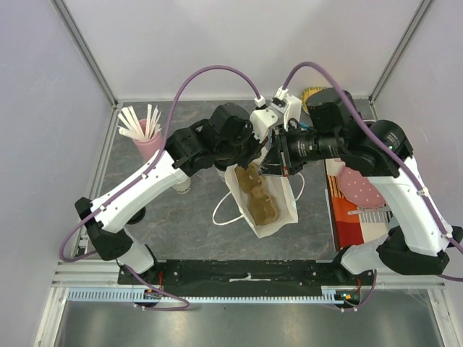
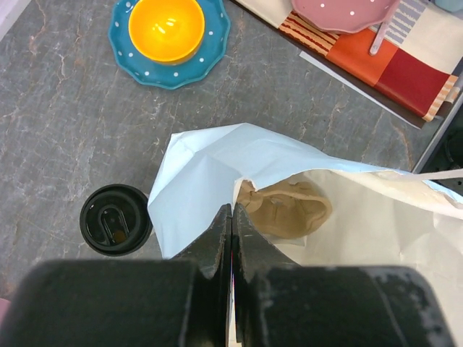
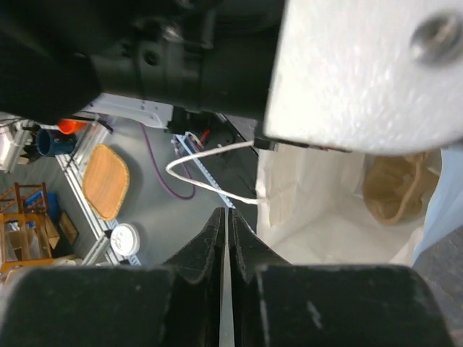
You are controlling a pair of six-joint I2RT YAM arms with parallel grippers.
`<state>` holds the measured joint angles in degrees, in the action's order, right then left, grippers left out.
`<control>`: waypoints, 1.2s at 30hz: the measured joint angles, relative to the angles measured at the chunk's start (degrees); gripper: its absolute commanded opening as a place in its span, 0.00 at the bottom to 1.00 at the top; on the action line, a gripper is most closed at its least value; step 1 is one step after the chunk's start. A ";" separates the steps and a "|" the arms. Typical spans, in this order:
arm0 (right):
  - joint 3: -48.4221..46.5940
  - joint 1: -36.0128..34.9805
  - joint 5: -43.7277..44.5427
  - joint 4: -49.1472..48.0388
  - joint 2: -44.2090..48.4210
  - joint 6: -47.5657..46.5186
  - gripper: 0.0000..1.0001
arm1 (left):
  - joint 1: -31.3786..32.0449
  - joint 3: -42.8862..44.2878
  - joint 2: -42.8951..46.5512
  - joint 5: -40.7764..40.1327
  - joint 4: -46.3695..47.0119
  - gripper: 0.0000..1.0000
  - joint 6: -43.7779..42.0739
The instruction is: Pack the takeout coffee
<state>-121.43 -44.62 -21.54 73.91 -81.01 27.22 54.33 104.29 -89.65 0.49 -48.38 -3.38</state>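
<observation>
While takeout coffee (image 2: 116, 220) sits on grey marbled, white-walled table (image 2: 58, 108), left hand (image 2: 231, 217) pinches bag (image 2: 202, 173) rim; right hand (image 3: 226, 217) pressed together.

Bench (image 1: 195, 217): grey marbled slab.
- White paper bag (image 1: 268, 206), mouth open.
- Takeout coffee (image 2: 116, 220), black lid, upright, just beside the bag.
- Blue dotted plate (image 2: 215, 50), beyond the bag.
- Striped placemat (image 1: 346, 217), right of the bag.
- Pink cup (image 1: 147, 147) of white sticks, left of the bag.
</observation>
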 measured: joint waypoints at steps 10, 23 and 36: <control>11.37 -7.30 7.10 -2.82 3.32 -1.07 0.00 | -2.56 0.00 -1.07 0.94 -0.42 0.02 4.79; 31.80 -18.16 31.21 -10.69 8.28 6.27 0.00 | -5.14 -2.23 -0.76 5.73 0.52 0.02 10.56; 40.46 -18.12 40.00 -13.92 8.98 9.75 0.00 | -6.95 -12.02 1.99 12.26 3.43 0.02 15.19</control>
<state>-80.97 -62.74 18.46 59.99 -72.03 36.97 47.37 92.27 -87.66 12.75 -44.95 11.81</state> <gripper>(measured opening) 0.007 0.027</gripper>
